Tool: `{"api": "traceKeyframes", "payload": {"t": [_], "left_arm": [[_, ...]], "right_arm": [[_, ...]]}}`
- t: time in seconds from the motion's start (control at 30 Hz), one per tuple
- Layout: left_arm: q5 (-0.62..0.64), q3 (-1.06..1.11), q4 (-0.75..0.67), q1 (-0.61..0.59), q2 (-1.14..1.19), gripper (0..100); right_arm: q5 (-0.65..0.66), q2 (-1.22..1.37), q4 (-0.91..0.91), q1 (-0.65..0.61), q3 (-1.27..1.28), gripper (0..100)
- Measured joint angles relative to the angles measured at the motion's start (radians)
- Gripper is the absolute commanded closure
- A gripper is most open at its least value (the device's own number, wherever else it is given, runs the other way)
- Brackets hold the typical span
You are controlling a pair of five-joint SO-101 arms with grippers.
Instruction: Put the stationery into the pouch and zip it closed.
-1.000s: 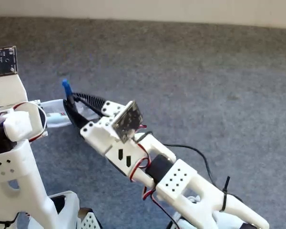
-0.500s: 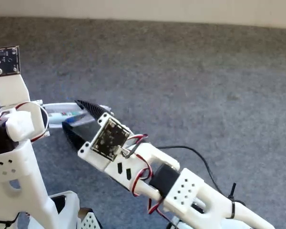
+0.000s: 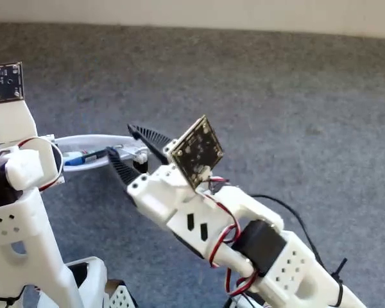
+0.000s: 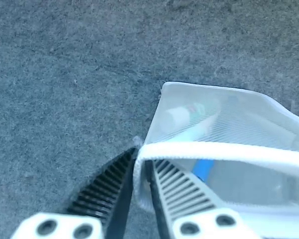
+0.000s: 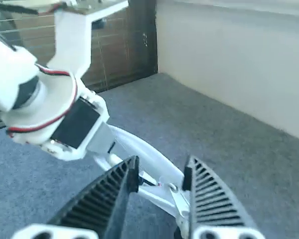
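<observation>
Pouch (image 4: 224, 114) of white mesh is held by the left gripper (image 4: 139, 162), whose jaws are pinched shut on its rim, apparently to anchor it for zipping. Stationery (image 4: 197, 122) lies inside, just beyond the fingertips. The right gripper (image 3: 123, 144) is parted and holds nothing. It straddles the pouch's far end above the carpet (image 3: 276, 96), likely seeking the zipper pull.
</observation>
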Motion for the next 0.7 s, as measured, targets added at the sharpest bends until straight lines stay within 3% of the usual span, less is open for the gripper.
{"api": "traceKeyframes", "payload": {"t": [0.23, 0.53, 0.7], "left_arm": [[0.0, 0.0, 0.0, 0.0, 0.0, 100], [0.0, 0.0, 0.0, 0.0, 0.0, 100], [0.0, 0.0, 0.0, 0.0, 0.0, 100]], "right_arm": [[0.068, -0.084, 0.267, 0.008, -0.003, 95.0], [0.083, -0.27, 0.359, 0.006, 0.069, 94.8], [0.083, -0.298, 0.351, 0.006, 0.173, 82.1]]}}
